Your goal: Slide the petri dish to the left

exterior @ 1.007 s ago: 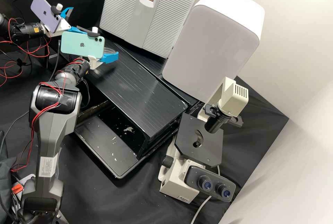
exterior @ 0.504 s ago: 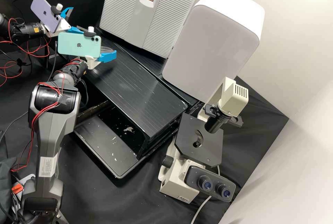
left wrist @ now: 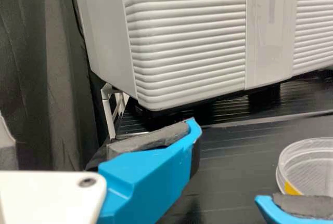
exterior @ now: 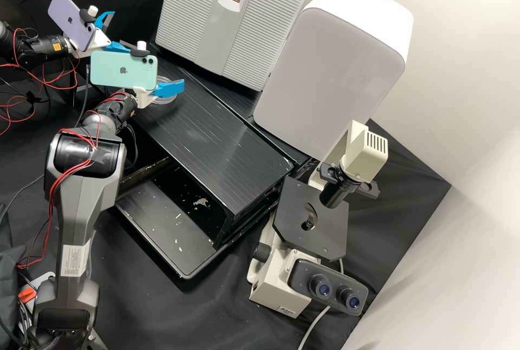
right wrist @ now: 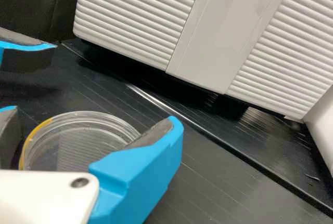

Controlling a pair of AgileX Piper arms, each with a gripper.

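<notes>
my right gripper [right wrist: 93, 122] is spread wide around the petri dish [right wrist: 78, 143], which lies flat on the black ribbed platform [exterior: 216, 138] in front of the white ribbed cabinet [right wrist: 218, 31]. one pad touches its rim. my left gripper [left wrist: 229, 164] gapes wide, holding nothing, just beside the dish, by the cabinet's corner.

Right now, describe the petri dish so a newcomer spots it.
In front of the ribbed white cabinet lies a black slatted platform. At its far-left end, inside the open right gripper, sits the petri dish: the only round, clear thing, yellow-edged.
</notes>
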